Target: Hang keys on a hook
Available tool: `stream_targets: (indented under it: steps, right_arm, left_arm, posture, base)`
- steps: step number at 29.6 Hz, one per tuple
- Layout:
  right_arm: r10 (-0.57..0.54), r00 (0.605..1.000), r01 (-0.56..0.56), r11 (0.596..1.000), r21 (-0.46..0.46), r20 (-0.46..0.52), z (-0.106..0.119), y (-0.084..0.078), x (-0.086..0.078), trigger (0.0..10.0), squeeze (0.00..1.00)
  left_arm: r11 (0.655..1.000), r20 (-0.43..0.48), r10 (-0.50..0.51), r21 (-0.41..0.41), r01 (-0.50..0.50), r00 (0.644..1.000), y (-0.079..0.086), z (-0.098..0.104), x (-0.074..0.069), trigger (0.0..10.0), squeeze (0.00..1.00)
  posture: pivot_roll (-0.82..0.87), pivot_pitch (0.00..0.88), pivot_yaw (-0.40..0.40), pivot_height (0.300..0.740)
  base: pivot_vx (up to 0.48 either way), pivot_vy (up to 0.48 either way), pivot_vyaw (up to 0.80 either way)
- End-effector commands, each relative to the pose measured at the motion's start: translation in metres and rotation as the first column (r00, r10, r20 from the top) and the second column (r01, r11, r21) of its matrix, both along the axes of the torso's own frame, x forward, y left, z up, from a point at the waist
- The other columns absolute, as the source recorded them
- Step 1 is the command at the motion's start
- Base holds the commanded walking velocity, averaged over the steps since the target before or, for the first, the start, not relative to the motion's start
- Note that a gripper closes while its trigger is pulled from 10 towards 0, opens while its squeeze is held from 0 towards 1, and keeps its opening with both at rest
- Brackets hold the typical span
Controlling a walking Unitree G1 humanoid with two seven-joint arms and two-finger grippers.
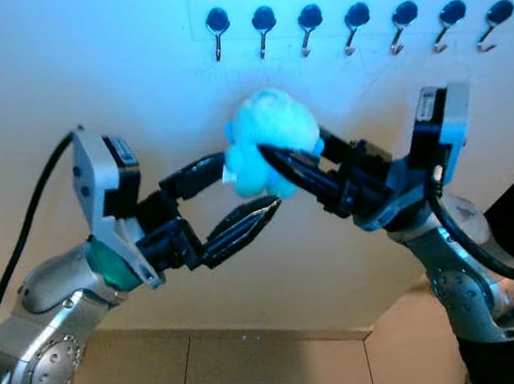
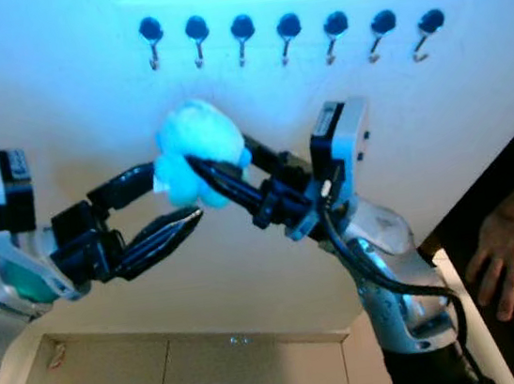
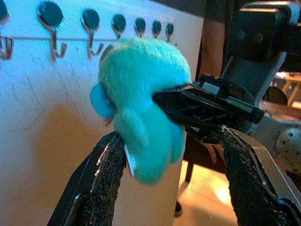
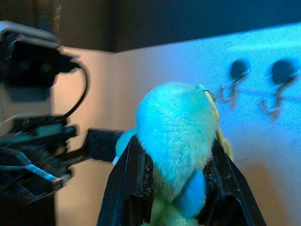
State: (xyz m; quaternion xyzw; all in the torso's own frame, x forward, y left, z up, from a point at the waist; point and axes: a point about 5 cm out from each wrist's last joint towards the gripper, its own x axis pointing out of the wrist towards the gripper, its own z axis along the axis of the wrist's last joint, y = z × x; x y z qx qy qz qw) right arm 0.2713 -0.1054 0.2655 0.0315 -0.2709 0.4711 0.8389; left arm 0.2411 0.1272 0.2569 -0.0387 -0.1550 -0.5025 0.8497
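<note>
A fluffy turquoise plush keychain [image 1: 272, 138] hangs in the air in front of a white wall, a little below a row of several dark-capped metal hooks [image 1: 310, 19]. My right gripper [image 1: 280, 151] comes in from the right and is shut on the plush [image 4: 176, 127], one finger on each side. My left gripper [image 1: 249, 185] reaches in from the left and stands open. Its upper finger [image 1: 200, 174] touches the plush's left side and its lower finger sits below it. The left wrist view has the plush [image 3: 141, 108] between my spread fingers, with a small pale tab under it.
A person's hand [image 2: 508, 263] rests on a dark surface at the far right, close to my right arm. Tiled floor [image 1: 263, 381] lies below the wall. The nearest hooks [image 1: 260, 29] are straight above the plush.
</note>
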Motion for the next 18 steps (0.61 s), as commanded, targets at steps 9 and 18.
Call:
stream_targets:
  steps: [9,18]
  right_arm:
    - [-0.05,0.998,0.045,0.995,0.092,0.047,0.017,0.016,0.015,10.0,0.0]
    - [-0.033,0.998,0.027,0.993,0.113,0.057,0.022,0.028,0.024,10.0,0.0]
  left_arm:
    - [0.999,0.006,-0.033,-0.02,0.033,0.999,-0.002,0.006,-0.004,10.0,0.0]
    - [0.998,0.001,-0.04,-0.038,0.04,0.999,-0.005,0.008,-0.007,10.0,0.0]
  posture:
    - [0.03,0.051,0.061,0.74]
    - [0.04,0.061,0.054,0.74]
  base:
    - [0.0,0.0,0.0]
    - [0.0,0.0,0.0]
